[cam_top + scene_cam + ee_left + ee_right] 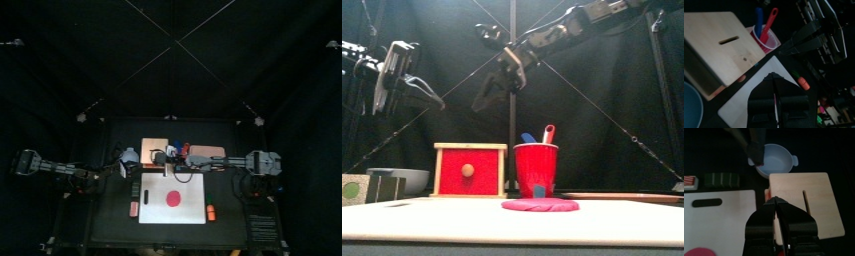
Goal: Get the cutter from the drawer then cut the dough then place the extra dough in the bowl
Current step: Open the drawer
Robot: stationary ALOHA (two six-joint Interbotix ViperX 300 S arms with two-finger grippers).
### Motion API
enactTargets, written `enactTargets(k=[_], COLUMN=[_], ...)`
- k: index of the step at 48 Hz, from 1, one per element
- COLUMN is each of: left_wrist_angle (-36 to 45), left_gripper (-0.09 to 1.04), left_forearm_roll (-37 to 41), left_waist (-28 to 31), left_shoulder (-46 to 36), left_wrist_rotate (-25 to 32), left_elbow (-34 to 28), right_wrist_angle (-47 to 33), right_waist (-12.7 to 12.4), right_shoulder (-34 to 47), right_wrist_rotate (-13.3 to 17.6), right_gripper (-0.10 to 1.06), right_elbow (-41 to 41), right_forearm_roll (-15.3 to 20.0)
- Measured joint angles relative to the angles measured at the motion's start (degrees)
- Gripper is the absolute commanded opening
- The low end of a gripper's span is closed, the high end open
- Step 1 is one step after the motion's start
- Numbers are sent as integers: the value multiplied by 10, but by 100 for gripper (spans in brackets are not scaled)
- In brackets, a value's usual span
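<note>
The pale wooden box [470, 170] stands behind the white board [191, 183], its red drawer front [469, 171] pushed in; no cutter shows. A flat red dough disc [171, 196] lies on the board. Left of the box sits the blue-grey bowl [777, 158]. My right gripper [774, 201] hovers shut and holding nothing above the box's front edge [769, 193]. High over the box's left end, my left gripper [773, 75] is also shut and holding nothing, pointing over the board's corner [774, 62].
A red cup [537, 170] with a blue and a red knife stands right of the box. A dark green sushi roll [721, 179] lies by the bowl. A red striped toy food and an orange one rest at the board's left [132, 208] and right [210, 212] edges.
</note>
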Motion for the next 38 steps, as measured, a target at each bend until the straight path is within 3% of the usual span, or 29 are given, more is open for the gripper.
enactTargets(k=[15, 30, 38], left_wrist_angle=[-50, -153, -168], left_gripper=[0, 0, 4], left_forearm_roll=[-64, -115, -124], left_waist=[-59, -109, -116], left_shoulder=[65, 146, 211], left_wrist_rotate=[-1, -2, -2], left_elbow=[-6, -33, -63], right_wrist_angle=[106, 157, 162], right_waist=[-27, -33, -33], right_shoulder=[100, 111, 112], right_wrist_rotate=[-5, -6, -6], right_gripper=[2, 2, 2], right_elbow=[-113, -125, -120], right_forearm_roll=[-25, -27, -27])
